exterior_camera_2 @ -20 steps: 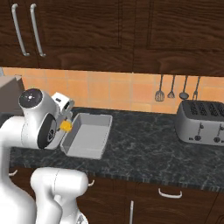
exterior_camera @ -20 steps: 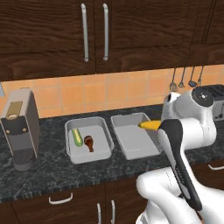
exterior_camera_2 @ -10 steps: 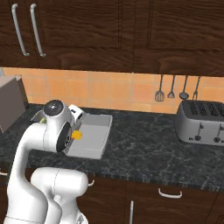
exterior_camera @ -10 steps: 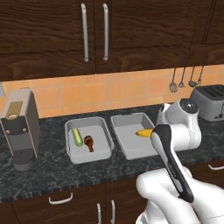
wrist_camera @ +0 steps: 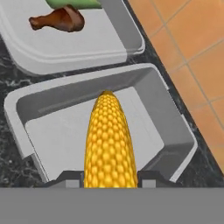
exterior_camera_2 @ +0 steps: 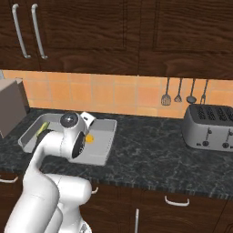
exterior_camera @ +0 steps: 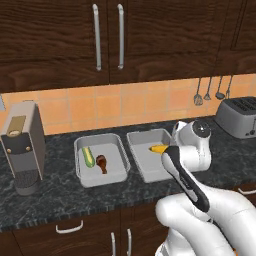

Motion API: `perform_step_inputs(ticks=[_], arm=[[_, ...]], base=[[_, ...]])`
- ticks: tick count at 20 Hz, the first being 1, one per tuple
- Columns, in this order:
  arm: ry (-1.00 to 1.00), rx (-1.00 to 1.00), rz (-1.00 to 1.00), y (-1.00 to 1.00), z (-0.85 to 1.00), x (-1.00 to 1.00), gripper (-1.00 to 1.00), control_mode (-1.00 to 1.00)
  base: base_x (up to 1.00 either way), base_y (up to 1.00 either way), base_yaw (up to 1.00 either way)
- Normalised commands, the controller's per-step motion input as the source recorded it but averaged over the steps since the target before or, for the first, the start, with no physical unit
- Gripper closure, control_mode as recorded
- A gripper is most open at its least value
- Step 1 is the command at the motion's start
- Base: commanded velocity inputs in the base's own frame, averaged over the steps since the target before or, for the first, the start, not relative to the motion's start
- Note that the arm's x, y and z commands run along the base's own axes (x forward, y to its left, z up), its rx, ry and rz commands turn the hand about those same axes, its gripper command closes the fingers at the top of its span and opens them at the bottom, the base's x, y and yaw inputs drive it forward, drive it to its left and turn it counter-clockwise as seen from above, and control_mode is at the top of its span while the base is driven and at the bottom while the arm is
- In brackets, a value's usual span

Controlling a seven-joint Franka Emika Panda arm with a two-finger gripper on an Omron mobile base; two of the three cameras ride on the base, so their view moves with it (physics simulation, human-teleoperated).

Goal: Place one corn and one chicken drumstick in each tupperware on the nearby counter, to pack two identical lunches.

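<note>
Dark wooden cabinets and an orange tile wall back the speckled desk. At far left stands a grey coffee machine. Next come two grey tupperware trays, side by side. The left tray holds one green-husked corn and one chicken drumstick (two items, lying just apart). Over the right tray the tool is closed on the yellow corn, a dark finger pressed against each side of the cob, whose tip points into the tray; whether it touches the floor cannot be told. Farther right, four utensils hang on the wall above a steel toaster. No writing is legible.
</note>
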Motion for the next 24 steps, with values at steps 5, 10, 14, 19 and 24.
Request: perform_step_inputs(ticks=[5,10,14,19,24], arm=[[0.04,0.0,0.0,-0.03,-0.3,0.7,1.0,-1.0],[0.0,0.04,-0.01,-0.09,-0.12,0.19,-1.0,-1.0],[-0.03,0.08,-0.01,-0.17,-0.01,0.01,-1.0,-1.0],[-0.03,0.11,0.0,-0.08,0.03,-0.02,-1.0,-1.0],[-0.11,0.16,0.0,-0.13,0.54,-0.27,-1.0,-1.0]], base=[[0.0,0.0,0.0],[0.0,0.0,0.0],[0.0,0.0,0.0],[0.0,0.0,0.0],[0.0,0.0,0.0]])
